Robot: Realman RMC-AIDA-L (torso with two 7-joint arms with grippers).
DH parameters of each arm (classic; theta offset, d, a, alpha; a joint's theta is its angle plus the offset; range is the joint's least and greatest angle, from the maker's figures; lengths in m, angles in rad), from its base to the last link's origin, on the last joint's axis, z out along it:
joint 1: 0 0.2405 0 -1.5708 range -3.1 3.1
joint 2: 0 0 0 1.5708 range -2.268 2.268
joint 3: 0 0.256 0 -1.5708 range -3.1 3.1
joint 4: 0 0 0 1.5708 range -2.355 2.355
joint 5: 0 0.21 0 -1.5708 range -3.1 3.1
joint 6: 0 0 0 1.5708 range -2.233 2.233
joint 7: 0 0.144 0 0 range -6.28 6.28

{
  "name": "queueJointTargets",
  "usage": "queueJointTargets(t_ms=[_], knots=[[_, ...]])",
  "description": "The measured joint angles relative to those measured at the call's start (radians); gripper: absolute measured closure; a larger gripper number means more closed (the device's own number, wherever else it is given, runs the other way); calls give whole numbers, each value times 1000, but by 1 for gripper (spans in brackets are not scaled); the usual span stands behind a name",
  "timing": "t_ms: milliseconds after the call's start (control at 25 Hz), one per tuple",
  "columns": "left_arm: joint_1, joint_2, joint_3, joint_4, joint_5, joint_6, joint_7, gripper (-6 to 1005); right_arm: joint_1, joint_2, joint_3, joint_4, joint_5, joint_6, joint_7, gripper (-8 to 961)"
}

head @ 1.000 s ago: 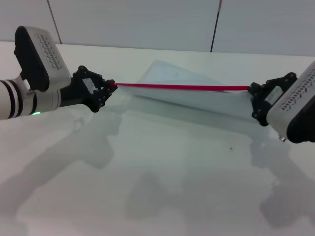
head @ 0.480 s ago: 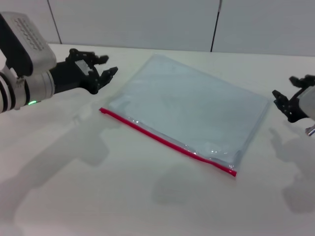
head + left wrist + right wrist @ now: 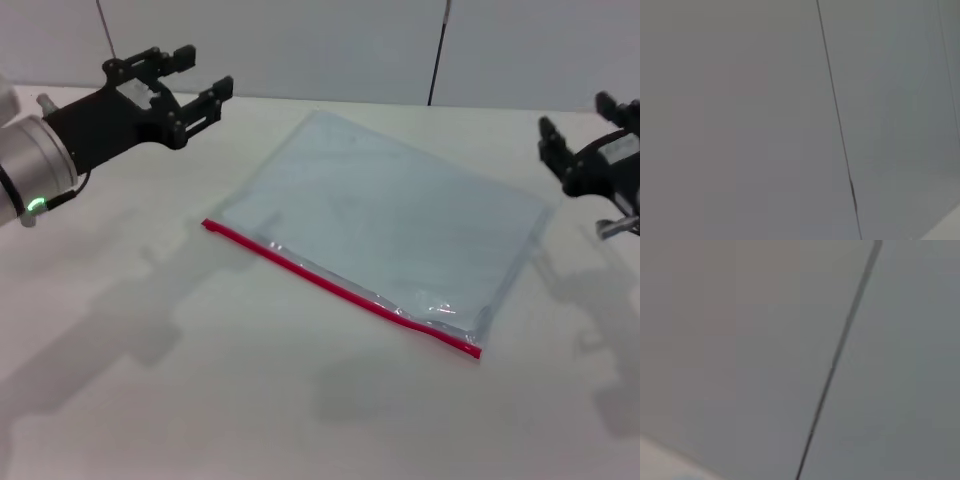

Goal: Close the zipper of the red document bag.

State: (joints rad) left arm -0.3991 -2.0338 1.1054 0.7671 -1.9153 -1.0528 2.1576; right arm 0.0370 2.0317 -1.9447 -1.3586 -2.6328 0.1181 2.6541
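The red document bag point(image 3: 385, 225) lies flat on the white table in the head view, a pale blue-grey translucent pouch. Its red zipper point(image 3: 335, 285) runs along the near long edge, from the left corner to the lower right corner. My left gripper point(image 3: 185, 75) is raised above the table's far left, open, holding nothing, well clear of the bag. At the right edge my right gripper point(image 3: 580, 135) hangs in the air, open and empty, off the bag's far right corner. Both wrist views show mostly the wall.
The white table point(image 3: 200, 380) spreads out in front of the bag. Grey wall panels point(image 3: 300, 45) with dark seams point(image 3: 837, 125) point(image 3: 837, 357) stand behind the table's far edge.
Earlier both grippers held the zipper's ends taut in the air. They let go, the bag dropped flat, and both arms have since risen and drawn back.
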Motion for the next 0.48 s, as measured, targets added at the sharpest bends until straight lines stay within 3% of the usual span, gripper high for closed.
queueJointTargets(t_ms=[240,480], knots=[[32,-9,2,-143,-269,-101,202,414,92,-3,-108,313,205,409,68,325],[7,-11,2,-391,-508,-238,523,412,214,2,-236,588,391,665,161,328]])
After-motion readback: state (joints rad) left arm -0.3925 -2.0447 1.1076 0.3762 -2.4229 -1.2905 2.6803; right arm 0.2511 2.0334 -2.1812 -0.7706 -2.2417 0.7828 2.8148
